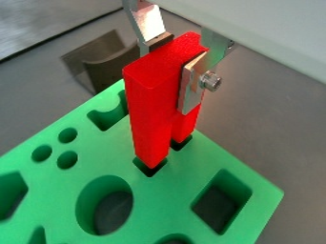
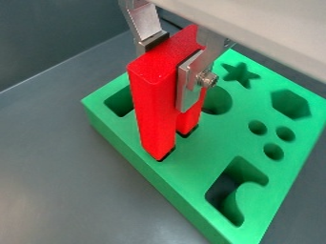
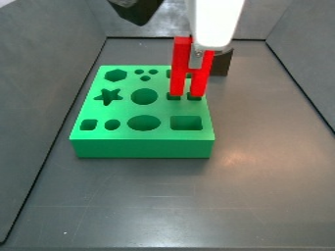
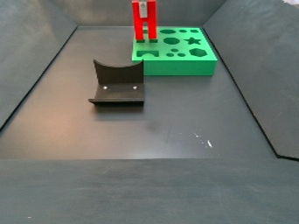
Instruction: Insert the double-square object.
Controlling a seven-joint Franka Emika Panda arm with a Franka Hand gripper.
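In a side view, the fixture (image 4: 114, 84) sits left on the dark surface (image 4: 152, 131); further right the green block (image 4: 187, 54) carries the double-square object (image 4: 143, 19) upright, its lower ends entering the matching hole. The end effector (image 1: 176, 59) clamps its top. Insertion looks underway; next calls for pressing straight down, then releasing.

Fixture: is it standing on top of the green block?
No. In a side view the fixture stands on the dark floor, apart from the green block.
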